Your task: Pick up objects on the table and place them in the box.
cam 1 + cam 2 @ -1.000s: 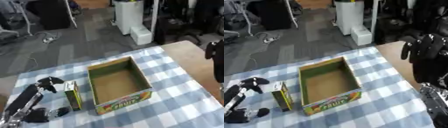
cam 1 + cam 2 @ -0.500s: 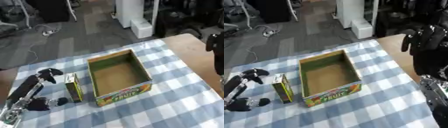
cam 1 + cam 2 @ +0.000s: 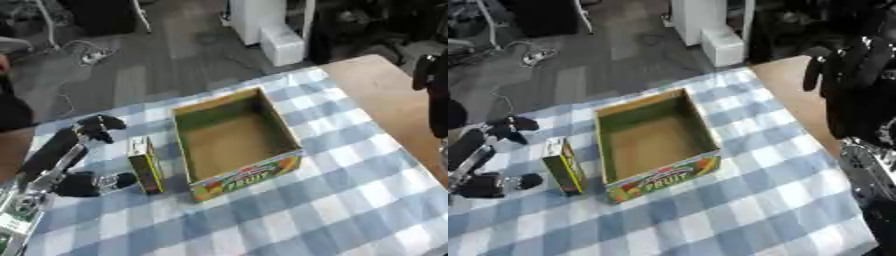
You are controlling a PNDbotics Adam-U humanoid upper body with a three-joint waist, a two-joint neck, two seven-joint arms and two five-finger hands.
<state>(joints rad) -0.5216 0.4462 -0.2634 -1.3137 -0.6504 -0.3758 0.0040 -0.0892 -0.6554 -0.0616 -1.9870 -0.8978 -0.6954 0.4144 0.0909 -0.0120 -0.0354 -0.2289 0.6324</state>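
An open cardboard box (image 3: 249, 175) with a fruit print on its front wall stands on the chequered cloth, and nothing shows inside it. Just left of it a small green and yellow carton (image 3: 144, 165) stands upright. My left hand (image 3: 54, 155) lies left of the carton, open. Its fingers (image 3: 98, 124) bend above the carton's far end, and its thumb (image 3: 109, 181) points at the carton's base without gripping it. My right hand (image 3: 852, 70) hangs open at the right edge, above the bare wood and clear of the box.
The blue and white cloth (image 3: 350, 200) covers most of the table, with bare wood (image 3: 376, 85) at the far right corner. Beyond the far edge lie grey floor, cables (image 3: 87, 52) and a white unit (image 3: 280, 37).
The whole picture has shifted, so the camera has moved. The right hand, the carton and the box keep about the same places relative to each other, but the left hand has moved a little towards the far side.
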